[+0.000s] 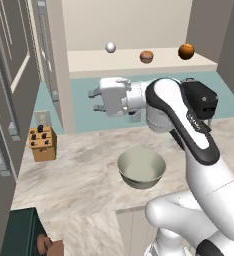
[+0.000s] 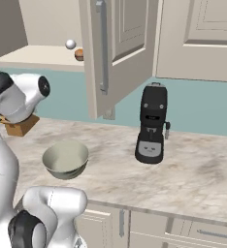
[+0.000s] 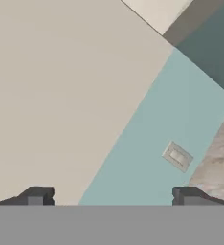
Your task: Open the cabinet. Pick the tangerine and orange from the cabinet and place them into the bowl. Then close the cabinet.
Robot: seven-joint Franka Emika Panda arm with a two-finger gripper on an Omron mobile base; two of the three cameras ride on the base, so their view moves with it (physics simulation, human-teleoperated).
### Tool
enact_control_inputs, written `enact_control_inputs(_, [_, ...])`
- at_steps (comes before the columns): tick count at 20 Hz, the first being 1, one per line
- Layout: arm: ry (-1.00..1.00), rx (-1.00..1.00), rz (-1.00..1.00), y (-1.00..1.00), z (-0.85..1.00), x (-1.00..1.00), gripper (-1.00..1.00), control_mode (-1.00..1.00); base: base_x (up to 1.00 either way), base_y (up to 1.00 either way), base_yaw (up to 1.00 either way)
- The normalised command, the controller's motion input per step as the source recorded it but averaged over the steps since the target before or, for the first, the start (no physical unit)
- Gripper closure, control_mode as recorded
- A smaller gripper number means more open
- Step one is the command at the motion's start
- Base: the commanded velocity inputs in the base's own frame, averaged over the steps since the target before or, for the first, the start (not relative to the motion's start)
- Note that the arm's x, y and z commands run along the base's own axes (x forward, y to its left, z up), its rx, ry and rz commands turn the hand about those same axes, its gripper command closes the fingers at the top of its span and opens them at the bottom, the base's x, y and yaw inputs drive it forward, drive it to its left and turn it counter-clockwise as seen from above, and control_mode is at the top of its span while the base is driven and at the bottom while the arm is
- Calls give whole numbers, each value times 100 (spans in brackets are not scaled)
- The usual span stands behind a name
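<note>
both fruits sit on the cabinet (image 1: 139, 60) shelf, above the spread-jawed gripper (image 1: 94, 100).

Both base views look down over the bowl (image 1: 141, 169) — hand view faces wall, close.
</note>
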Motion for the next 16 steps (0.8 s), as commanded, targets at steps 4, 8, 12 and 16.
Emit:
enact_control_inputs(4, [0, -34, -20, -85, 41, -44, -100, -100, 0, 0, 0])
enact_control_inputs(8, [0, -38, -27, -78, 23, -51, -100, -100, 0, 0, 0])
enact_control_inputs(12, [-2, -43, -31, -67, 2, -47, -100, -100, 0, 0, 0])
enact_control_inputs(16, [-12, -41, -30, -54, 0, -15, -100, -100, 0, 0, 0])
